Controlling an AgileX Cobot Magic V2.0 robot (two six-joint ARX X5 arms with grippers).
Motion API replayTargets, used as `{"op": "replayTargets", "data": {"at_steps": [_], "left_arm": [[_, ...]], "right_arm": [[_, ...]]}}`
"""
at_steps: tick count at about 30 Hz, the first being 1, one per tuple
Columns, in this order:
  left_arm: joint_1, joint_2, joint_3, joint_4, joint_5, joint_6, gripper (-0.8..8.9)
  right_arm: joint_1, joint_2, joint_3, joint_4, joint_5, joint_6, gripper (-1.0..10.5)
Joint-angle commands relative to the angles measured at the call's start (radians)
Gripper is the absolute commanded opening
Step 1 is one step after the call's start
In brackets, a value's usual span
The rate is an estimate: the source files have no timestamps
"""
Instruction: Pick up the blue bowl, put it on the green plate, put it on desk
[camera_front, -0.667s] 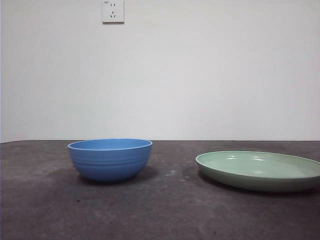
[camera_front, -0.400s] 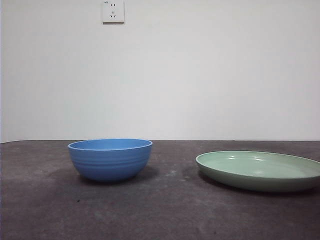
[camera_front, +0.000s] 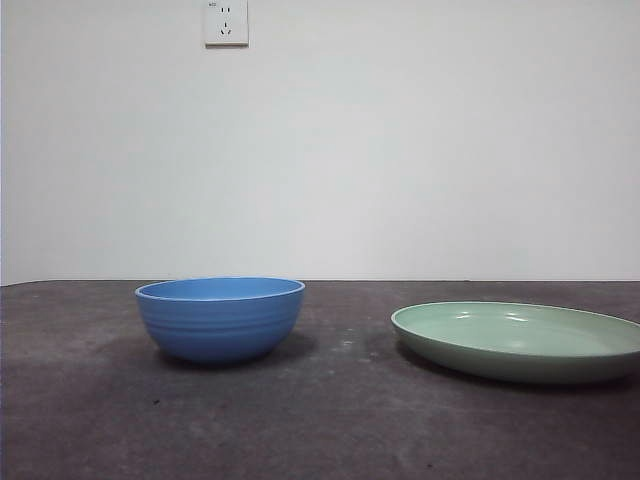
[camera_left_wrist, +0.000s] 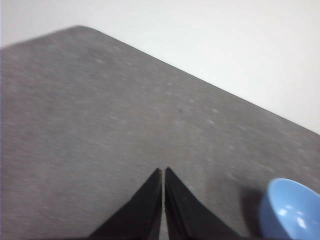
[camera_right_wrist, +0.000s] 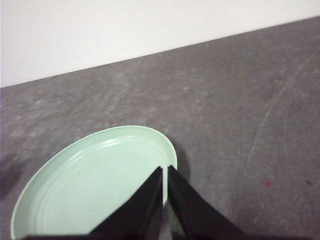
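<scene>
Nothing has moved since the earlier frames; no step begun. Blue bowl: upright on the surface, well apart from the green plate, which lies bare. My left end effector: jaws closed together, holding nothing, above the surface near the bowl. My right end effector: jaws closed, empty, over the plate. Pickup pending.

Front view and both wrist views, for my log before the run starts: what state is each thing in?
blue bowl: upright, empty, on the desk, apart from the plate.
green plate: flat on the desk, empty.
left tool: shut, holding nothing, above bare desk.
right tool: shut, holding nothing, above the plate's edge.
</scene>
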Motion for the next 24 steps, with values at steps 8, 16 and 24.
{"op": "replayTargets", "data": {"at_steps": [8, 16, 24], "left_arm": [[0.003, 0.024, 0.182, -0.103, 0.053, -0.021, 0.1], [0.003, 0.142, 0.396, -0.219, 0.114, 0.059, 0.1], [0.002, 0.35, 0.603, -0.383, 0.256, 0.206, 0.1]], "right_arm": [[-0.002, -0.001, 0.174, 0.005, 0.008, 0.032, 0.1], [-0.002, 0.074, 0.363, -0.078, 0.006, 0.002, 0.1], [-0.001, 0.282, 0.591, -0.289, -0.102, -0.115, 0.1]]}}
